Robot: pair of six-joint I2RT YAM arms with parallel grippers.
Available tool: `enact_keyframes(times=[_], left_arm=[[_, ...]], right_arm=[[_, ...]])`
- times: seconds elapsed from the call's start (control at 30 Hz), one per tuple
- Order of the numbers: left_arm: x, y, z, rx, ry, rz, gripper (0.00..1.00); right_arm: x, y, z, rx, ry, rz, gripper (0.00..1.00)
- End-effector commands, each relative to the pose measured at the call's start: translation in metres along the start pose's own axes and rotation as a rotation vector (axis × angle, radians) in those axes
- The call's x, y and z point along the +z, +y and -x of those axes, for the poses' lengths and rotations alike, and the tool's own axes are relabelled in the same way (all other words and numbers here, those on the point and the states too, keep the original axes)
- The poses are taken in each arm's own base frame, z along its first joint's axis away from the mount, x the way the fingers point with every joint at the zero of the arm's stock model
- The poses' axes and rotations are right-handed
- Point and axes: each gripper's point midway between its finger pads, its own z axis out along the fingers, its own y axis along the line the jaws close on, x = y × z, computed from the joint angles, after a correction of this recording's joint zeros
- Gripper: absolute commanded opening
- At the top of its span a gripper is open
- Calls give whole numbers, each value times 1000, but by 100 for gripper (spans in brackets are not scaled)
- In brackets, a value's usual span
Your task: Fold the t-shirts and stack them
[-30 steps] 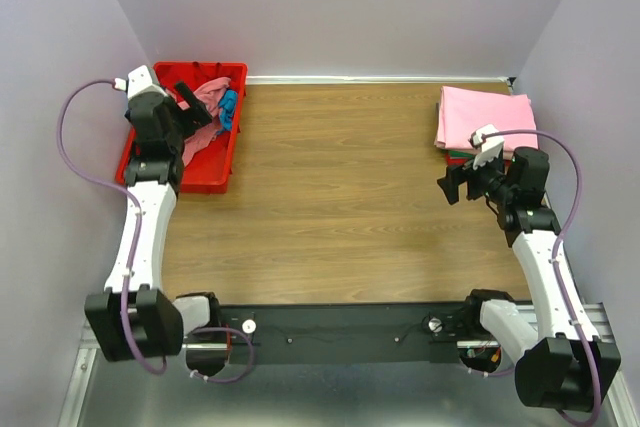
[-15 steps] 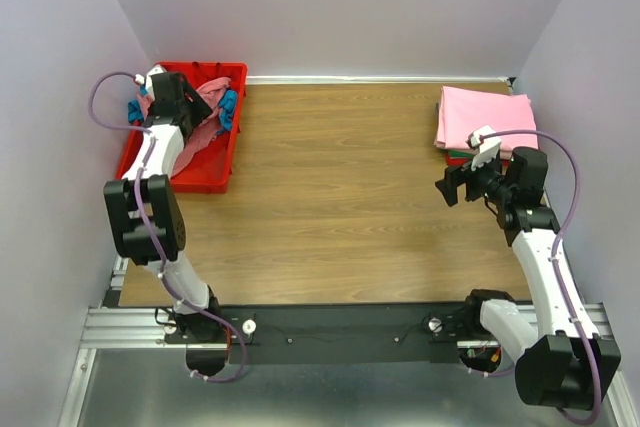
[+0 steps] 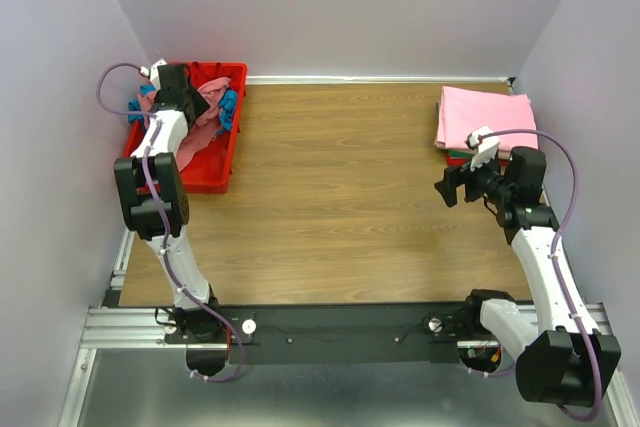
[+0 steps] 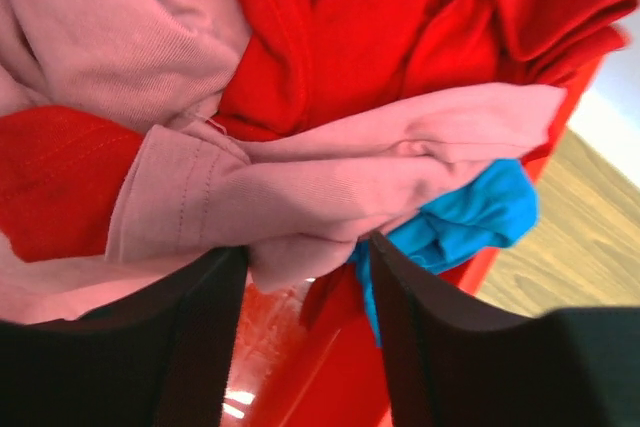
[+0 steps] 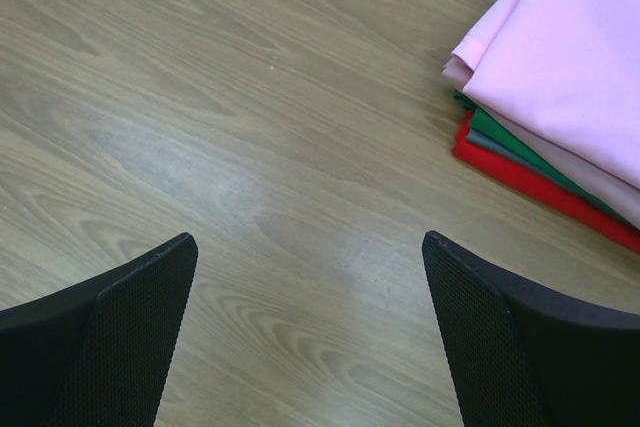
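Reached deeper into bin (image 3: 205,179) with left end effector (image 4: 305,277), jaws either side of pink shirt (image 4: 300,187) fold on heap; cannot tell if clenched. Right end effector (image 5: 308,239) released wide over surface (image 5: 200,97), near folded stack (image 5: 570,77).

White arm links (image 3: 548,267), black joints (image 3: 150,202), looping purple cables (image 3: 574,172), black textured fingers (image 5: 110,337).

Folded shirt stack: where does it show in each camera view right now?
Top external: stack at the far right of the table.
Right wrist: stack in the upper right corner, pink on top.
Left wrist: not in it.
Shared landmark: the wooden table shows in all three.
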Motion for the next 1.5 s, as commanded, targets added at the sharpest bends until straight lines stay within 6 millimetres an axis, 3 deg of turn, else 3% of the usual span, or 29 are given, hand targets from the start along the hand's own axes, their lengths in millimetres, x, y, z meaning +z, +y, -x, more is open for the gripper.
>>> enact_keyframes(times=[0.0,0.03,0.1,0.13,0.17,0.2,0.33,0.37,0.43,0.47,0.53,0.57,0.67,0.87,1.07,1.33,1.47], left_arm=[[8,12,0,6,5,54,56],[10,13,0,10,3,57,55],[13,13,0,18,7,60,40],[13,12,0,25,7,57,18],[11,10,4,27,2,51,5],[8,9,7,27,-3,47,0],[-20,-9,39,28,-71,-14,0],[-40,-19,58,29,-116,-47,0],[-65,-29,77,37,-162,-94,0],[-93,-41,96,39,-214,-143,0],[-122,-50,114,33,-270,-187,0],[-149,-56,130,28,-324,-221,0],[-190,-63,150,12,-397,-266,0],[-236,-71,177,-5,-483,-312,0],[-294,-88,229,-23,-613,-367,0],[-318,-99,273,-95,-693,-413,0],[-343,-113,298,-146,-757,-492,0]], right_arm=[[0,5,-6,1,19,26,100],[0,5,-6,2,20,28,100],[0,5,-5,2,18,27,100],[0,5,-6,2,20,28,100],[1,5,-6,3,21,28,100],[0,5,-6,3,20,27,100],[0,4,-6,3,20,25,100],[0,5,-6,1,19,27,100],[0,5,-6,3,20,27,100],[0,5,-5,1,17,26,100],[0,6,-5,1,15,29,100],[0,6,-5,2,16,30,100],[-1,6,-4,0,13,27,100],[-2,5,-4,-3,13,19,100],[-1,5,-5,-1,15,20,100],[-1,4,-7,-1,19,17,100],[0,4,-8,3,26,19,100]])
